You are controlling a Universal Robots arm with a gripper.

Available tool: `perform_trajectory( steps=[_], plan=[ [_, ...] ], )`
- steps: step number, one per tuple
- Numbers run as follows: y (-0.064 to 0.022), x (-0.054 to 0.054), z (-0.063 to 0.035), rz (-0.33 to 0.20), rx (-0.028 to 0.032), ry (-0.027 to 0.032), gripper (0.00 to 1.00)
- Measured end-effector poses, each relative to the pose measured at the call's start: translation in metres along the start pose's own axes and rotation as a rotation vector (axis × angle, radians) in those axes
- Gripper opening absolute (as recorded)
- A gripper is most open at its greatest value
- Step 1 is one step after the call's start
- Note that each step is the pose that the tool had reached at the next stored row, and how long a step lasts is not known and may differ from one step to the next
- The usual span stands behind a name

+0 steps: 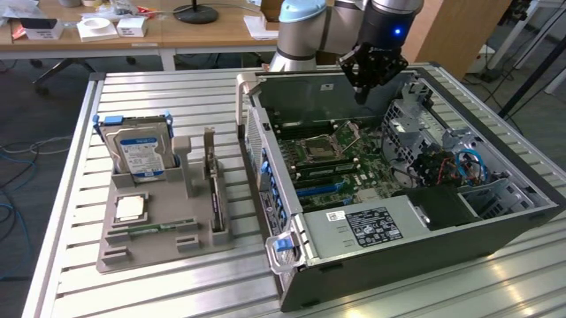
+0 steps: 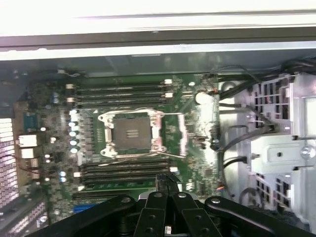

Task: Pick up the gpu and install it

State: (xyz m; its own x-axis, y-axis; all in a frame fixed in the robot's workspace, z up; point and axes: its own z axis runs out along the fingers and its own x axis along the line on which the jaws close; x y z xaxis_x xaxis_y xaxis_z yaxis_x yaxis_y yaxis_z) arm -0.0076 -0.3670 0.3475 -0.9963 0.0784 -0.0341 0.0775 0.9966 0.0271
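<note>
The gpu [image 1: 215, 195] looks like a thin dark card standing on edge in a grey parts holder [image 1: 164, 248], at the exterior view's left, beside the computer. My gripper [image 1: 361, 98] hangs over the far side of the open computer case [image 1: 256, 142], well away from the card. Its fingers are shut with nothing between them. In the wrist view the gripper [image 2: 168, 192] points down at the green motherboard [image 2: 197, 123], close to the bare CPU socket [image 2: 131, 134]. Blue expansion slots [image 1: 319, 190] lie toward the near side of the board.
The holder also carries an upright hard drive [image 1: 137, 149], a CPU chip [image 1: 131, 207] and a memory stick [image 1: 159, 228]. Inside the case sit a drive cage [image 1: 411, 112], cables [image 1: 460, 165] and a power supply [image 1: 372, 225]. Everything rests on a slatted metal table [image 1: 132, 86].
</note>
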Motion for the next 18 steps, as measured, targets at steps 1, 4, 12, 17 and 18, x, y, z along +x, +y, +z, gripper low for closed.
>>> perform_trajectory(
  steps=[1,4,12,17,18],
  plan=[
    [-0.0004,0.005,-0.0002,0.000,0.0000,-0.0001,0.10],
    [-0.0015,0.018,-0.0007,0.000,0.0000,-0.0001,0.10],
    [-0.0067,0.054,-0.0019,0.000,-0.0001,-0.0017,0.10],
    [-0.0173,0.065,-0.0022,0.000,-0.0001,-0.0018,0.10],
    [-0.0205,0.065,-0.0023,0.000,0.0001,-0.0018,0.10]
  ],
)
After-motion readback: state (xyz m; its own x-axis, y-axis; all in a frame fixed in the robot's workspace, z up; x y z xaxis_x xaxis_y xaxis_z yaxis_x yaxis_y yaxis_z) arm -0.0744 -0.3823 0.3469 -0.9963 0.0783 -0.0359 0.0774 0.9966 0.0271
